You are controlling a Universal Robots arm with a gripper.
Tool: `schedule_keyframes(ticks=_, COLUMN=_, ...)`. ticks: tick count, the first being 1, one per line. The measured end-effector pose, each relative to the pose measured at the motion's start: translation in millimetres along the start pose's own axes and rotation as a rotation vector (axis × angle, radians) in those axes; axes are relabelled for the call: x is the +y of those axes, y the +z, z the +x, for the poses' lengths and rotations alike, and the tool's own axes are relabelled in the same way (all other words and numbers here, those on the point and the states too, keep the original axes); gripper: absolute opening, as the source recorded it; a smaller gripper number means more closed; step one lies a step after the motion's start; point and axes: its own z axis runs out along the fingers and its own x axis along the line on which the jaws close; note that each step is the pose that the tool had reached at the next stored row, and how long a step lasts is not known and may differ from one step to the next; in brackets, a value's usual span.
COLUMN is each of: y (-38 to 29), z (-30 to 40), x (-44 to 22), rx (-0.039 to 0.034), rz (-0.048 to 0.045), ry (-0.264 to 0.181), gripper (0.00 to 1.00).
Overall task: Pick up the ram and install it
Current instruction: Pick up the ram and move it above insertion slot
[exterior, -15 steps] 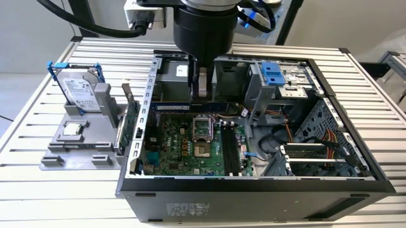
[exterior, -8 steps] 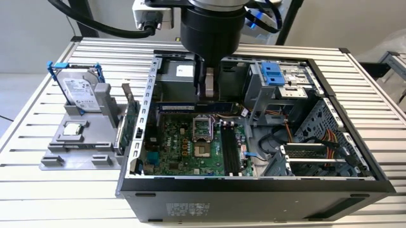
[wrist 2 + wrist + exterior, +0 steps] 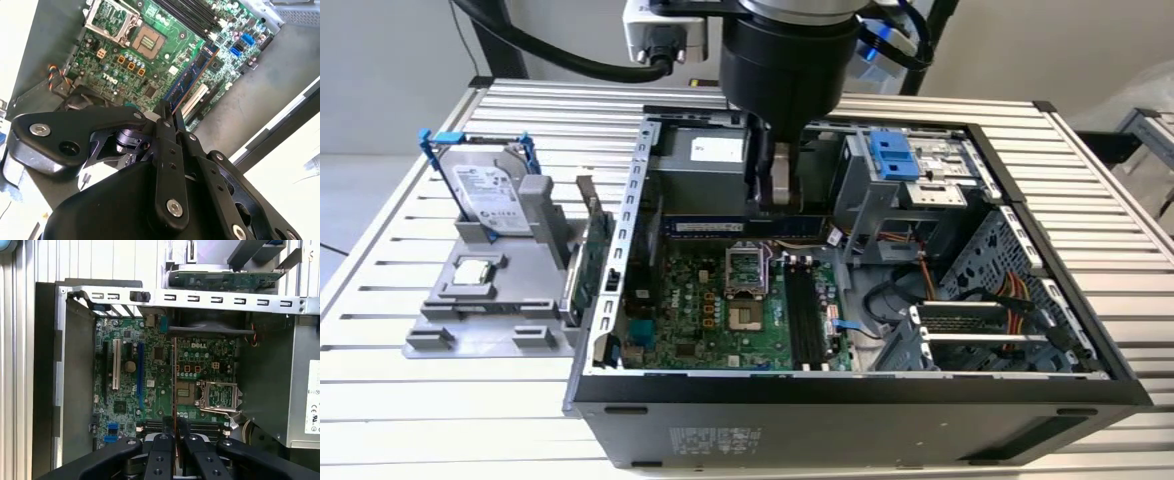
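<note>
Gripper (image 3: pixel 775 203) clamped on the ram (image 3: pixel 714 227), held over the motherboard (image 3: pixel 707 310) at twelve o'clock of the CPU socket (image 3: pixel 744 268) in the exterior view. Judgement: the stick sits crosswise to the memory slots (image 3: pixel 803 318) and should be squared to them before seating.

exterior view: high, looking down | both wrist views: close over motherboard (image 3: pixel 125 390) (image 3: pixel 160 75) (shared)

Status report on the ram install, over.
Gripper shut on the ram. Ram held on edge above the motherboard, not yet in the black slots. Power supply box close beside the gripper.
</note>
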Motion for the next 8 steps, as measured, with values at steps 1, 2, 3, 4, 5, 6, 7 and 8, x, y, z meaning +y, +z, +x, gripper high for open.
schedule_keyframes(ticks=1, y=0.0, z=0.0, x=-1.6, rx=0.0, rz=-0.0002, ry=0.0, gripper=0.0)
schedule_keyframes(ticks=2, y=-0.1, z=0.1, x=-2.6, rx=-0.0001, rz=-0.0002, ry=0.002, gripper=0.0)
schedule_keyframes(ticks=3, y=-0.1, z=0.1, x=-3.3, rx=-0.0002, rz=-0.0002, ry=0.005, gripper=0.0)
schedule_keyframes(ticks=4, y=-0.1, z=0.1, x=-3.8, rx=-0.0003, rz=-0.0003, ry=0.009, gripper=0.0)
schedule_keyframes(ticks=5, y=-0.1, z=0.0, x=-4.2, rx=-0.0005, rz=-0.0003, ry=0.014, gripper=0.0)
schedule_keyframes(ticks=6, y=-0.1, z=0.1, x=-4.5, rx=-0.0006, rz=-0.0004, ry=0.02, gripper=0.0)
schedule_keyframes(ticks=7, y=-0.1, z=0.1, x=-5.0, rx=-0.0008, rz=-0.0003, ry=0.025, gripper=0.0)
schedule_keyframes(ticks=8, y=-0.1, z=0.1, x=-5.7, rx=-0.0009, rz=-0.0004, ry=0.03, gripper=0.0)
